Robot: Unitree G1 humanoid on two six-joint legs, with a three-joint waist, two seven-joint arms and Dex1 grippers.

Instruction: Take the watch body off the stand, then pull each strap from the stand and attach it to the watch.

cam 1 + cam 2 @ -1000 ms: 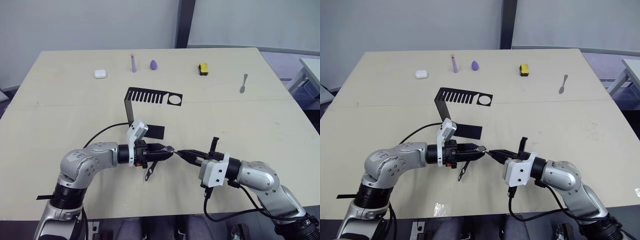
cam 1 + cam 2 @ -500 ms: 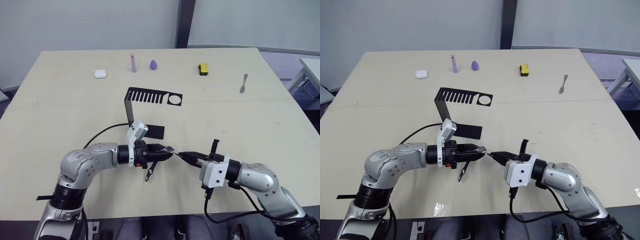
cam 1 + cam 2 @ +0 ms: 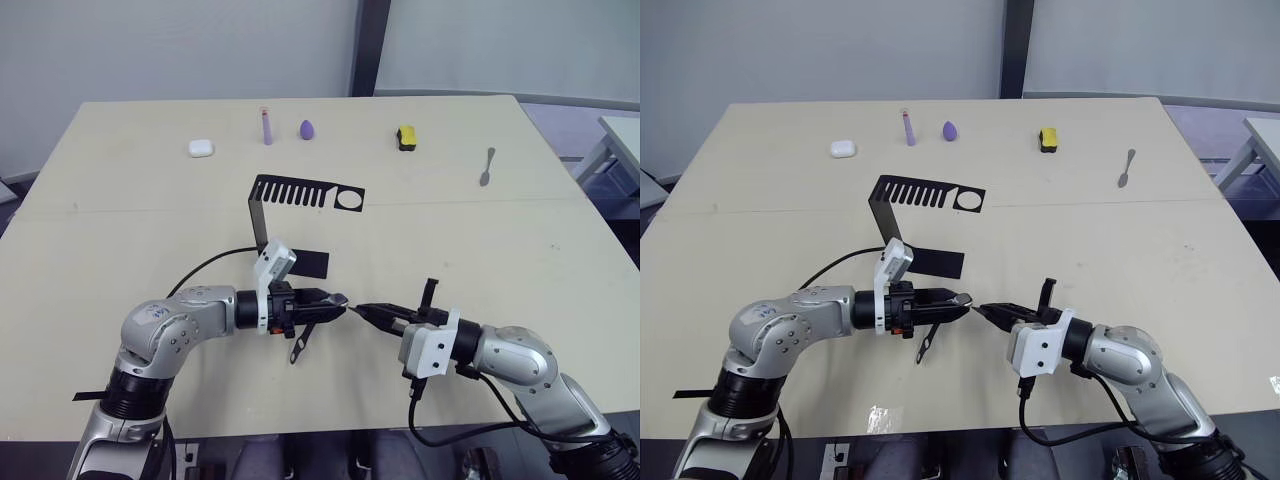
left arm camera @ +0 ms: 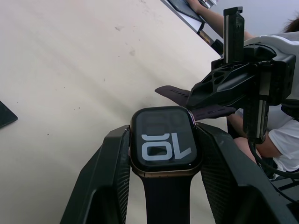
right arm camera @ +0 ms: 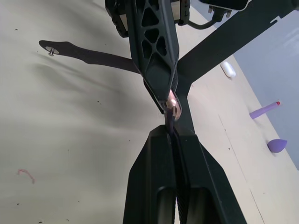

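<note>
My left gripper [image 3: 336, 299] is shut on the watch body [image 4: 163, 142], whose black screen shows white digits. One dark strap [image 3: 299, 345] is attached to it; it hangs down and its tip is clear of the table. My right gripper [image 3: 366, 310] is shut on the other strap [image 4: 171, 92], whose free end meets the edge of the watch body [image 5: 172, 101]. The two grippers point at each other, tip to tip, just above the table's front middle. Behind them stands the black stand [image 3: 303, 191], its comb slots bare.
Along the far edge of the table lie a white case [image 3: 202, 148], a lilac stick [image 3: 266, 128], a purple egg shape [image 3: 306, 128], a yellow-black block [image 3: 406, 137] and a spoon [image 3: 487, 166]. A person in a white shirt [image 4: 282, 140] sits beyond the right gripper.
</note>
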